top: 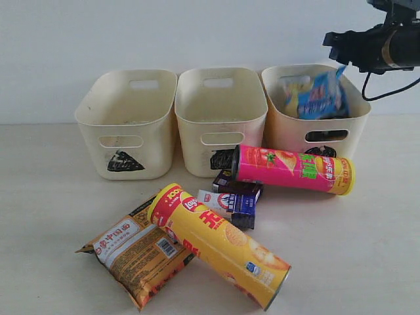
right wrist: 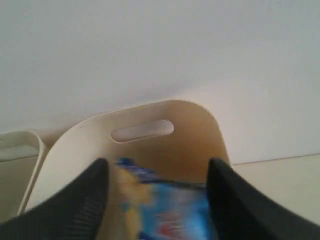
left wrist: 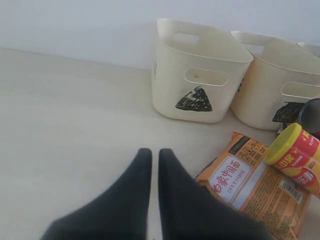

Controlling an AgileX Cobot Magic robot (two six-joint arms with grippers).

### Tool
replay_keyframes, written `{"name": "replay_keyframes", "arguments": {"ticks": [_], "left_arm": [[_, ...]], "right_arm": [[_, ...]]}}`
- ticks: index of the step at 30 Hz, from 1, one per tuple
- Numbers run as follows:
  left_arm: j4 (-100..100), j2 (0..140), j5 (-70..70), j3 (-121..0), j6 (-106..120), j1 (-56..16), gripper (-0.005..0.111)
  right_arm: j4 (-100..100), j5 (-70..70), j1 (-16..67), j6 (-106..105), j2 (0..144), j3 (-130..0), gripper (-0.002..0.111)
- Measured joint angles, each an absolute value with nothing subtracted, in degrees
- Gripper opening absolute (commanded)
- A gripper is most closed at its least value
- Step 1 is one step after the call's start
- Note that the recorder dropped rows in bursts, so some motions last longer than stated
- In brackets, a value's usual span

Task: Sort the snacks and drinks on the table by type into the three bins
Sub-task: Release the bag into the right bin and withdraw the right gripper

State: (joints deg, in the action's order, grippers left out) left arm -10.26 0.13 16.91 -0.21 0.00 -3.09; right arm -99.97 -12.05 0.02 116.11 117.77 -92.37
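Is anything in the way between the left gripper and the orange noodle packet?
Nothing visible: only bare table lies between the shut left gripper and the orange packet. The yellow chip tube does rest across the packet's far edge.

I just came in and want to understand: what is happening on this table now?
The right gripper hangs open over the right bin, where a blue noodle packet sits. The left gripper is shut and empty above the table, near the orange noodle packet. The yellow tube, pink tube and small packets lie unsorted.
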Motion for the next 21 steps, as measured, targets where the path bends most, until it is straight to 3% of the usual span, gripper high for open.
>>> {"name": "replay_keyframes", "arguments": {"ticks": [5,8,12,17,21], "left_arm": [[-10.12,0.13,16.91,-0.21,0.0,-3.09,0.005],[-10.12,0.13,16.91,-0.21,0.0,-3.09,0.005],[-10.12,0.13,16.91,-0.21,0.0,-3.09,0.005],[-10.12,0.13,16.91,-0.21,0.0,-3.09,0.005],[-10.12,0.13,16.91,-0.21,0.0,-3.09,0.005]], "right_arm": [[-99.97,-9.85,0.01,115.84,117.77,-92.51,0.072],[-99.97,-8.81,0.01,114.25,117.13,-92.51,0.066],[-99.97,-8.45,0.01,112.12,114.77,-92.51,0.043],[-99.97,-9.93,0.0,110.16,111.82,-92.51,0.0],[-99.86,-13.79,0.0,107.46,110.24,-92.51,0.0]]}}
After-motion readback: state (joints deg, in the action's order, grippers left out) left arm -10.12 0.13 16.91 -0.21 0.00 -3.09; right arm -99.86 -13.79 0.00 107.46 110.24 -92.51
